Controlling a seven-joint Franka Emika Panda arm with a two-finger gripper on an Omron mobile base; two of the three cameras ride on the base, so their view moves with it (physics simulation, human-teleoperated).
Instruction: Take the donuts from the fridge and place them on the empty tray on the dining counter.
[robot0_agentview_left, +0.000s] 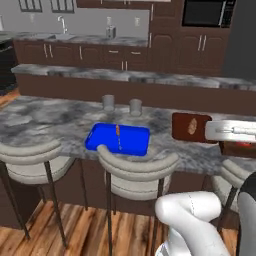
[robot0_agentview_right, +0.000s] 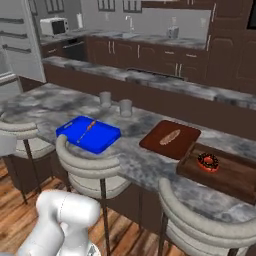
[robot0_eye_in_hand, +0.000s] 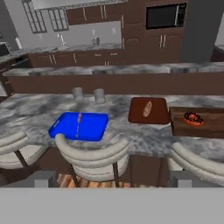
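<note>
Where tray (robot0_agentview_right: 235, 176) sits, ringed donut (robot0_agentview_right: 207, 161) (glossy, seemingly chocolate-iced) inside

Soft, even rendered light is filling all three views, with no clear source, no glare and hardly any cast shadows. Everything is looking slightly blurred and low in resolution, and the grey-white marbled stone bench (robot0_agentview_right: 60, 107) is showing smeared veining.

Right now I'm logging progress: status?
Pincer open, empty. Reddish-orange chocolate-iced donut on dark brown wooden tray. Pale stools front the counter.
</note>
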